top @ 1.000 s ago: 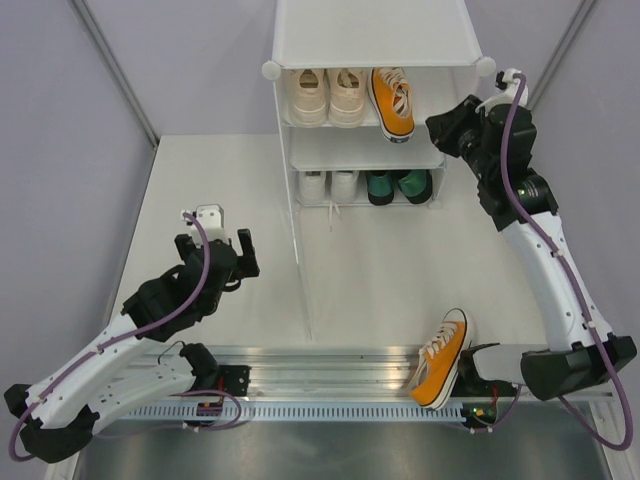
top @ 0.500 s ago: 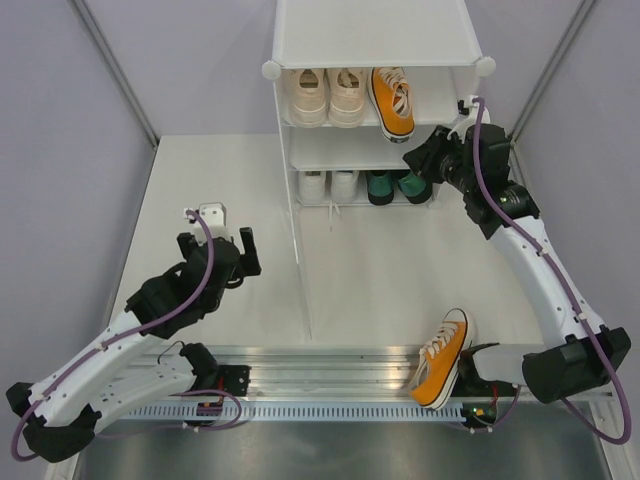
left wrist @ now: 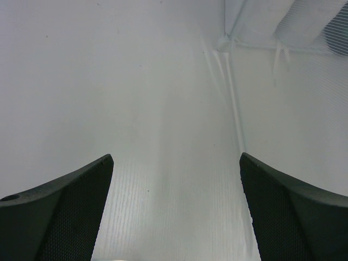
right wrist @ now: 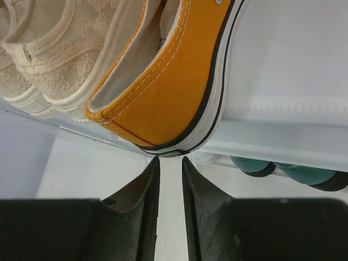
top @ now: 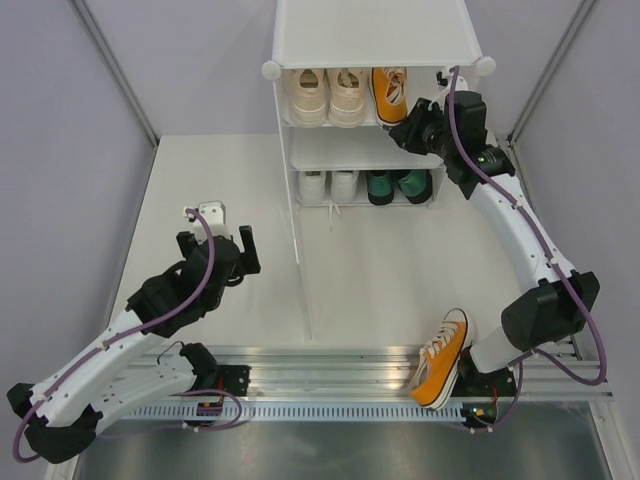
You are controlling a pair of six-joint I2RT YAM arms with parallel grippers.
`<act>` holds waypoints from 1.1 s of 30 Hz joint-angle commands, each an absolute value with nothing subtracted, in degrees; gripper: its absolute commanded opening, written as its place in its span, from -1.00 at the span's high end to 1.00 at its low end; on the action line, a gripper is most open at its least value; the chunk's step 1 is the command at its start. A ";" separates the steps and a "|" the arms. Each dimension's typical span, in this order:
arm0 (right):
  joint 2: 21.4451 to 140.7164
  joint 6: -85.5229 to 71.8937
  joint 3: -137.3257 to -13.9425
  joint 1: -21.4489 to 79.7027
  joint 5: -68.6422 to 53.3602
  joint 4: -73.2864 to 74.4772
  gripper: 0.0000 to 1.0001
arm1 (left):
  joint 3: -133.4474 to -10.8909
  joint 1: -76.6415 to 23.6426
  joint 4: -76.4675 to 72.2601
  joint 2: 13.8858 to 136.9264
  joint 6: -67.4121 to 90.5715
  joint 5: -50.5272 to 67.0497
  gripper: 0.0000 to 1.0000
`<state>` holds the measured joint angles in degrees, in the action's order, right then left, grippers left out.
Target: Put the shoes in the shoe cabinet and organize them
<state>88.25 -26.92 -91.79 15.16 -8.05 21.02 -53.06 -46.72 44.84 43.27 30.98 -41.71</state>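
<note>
Right wrist view — I see right end effector (right wrist: 168,179) nearly pressed together below orange sneaker (right wrist: 174,81) heel on shoe cabinet (top: 375,40) shelf, toe cut off | top external view — left end effector (left wrist: 174,206) spread over bare counter (left wrist: 109,81) | second orange sneaker (top: 442,358) lies at counter's near edge.

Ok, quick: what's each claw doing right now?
Left claw: open, holding nothing.
Right claw: nearly closed, empty, at the orange sneaker's heel.

The white shoe cabinet (top: 375,35) holds cream sneakers (top: 328,96), one orange sneaker (top: 389,92) — white sneakers (top: 328,185) and green heels (top: 397,186) below. Another orange sneaker (top: 441,358) lies at the near edge.
</note>
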 commanded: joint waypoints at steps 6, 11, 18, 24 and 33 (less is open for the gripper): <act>94.13 -25.93 -100.71 14.94 -7.47 19.07 0.47 | -53.09 -45.79 42.98 43.24 28.92 -41.04 -0.99; 95.54 -26.28 -101.69 14.85 -8.09 19.42 0.46 | -53.09 -45.44 42.98 42.89 28.92 -40.70 -0.99; 90.10 -25.40 -96.78 14.77 -9.31 22.05 0.19 | -53.17 -45.35 42.89 42.72 28.83 -39.99 -0.99; 77.01 -25.05 -84.68 14.94 -5.81 30.38 0.03 | -53.17 -45.18 42.80 42.10 28.83 -39.55 -0.99; 62.59 -31.96 -63.56 19.50 15.45 51.66 -0.14 | -53.00 -44.91 42.28 41.22 28.56 -38.15 -0.99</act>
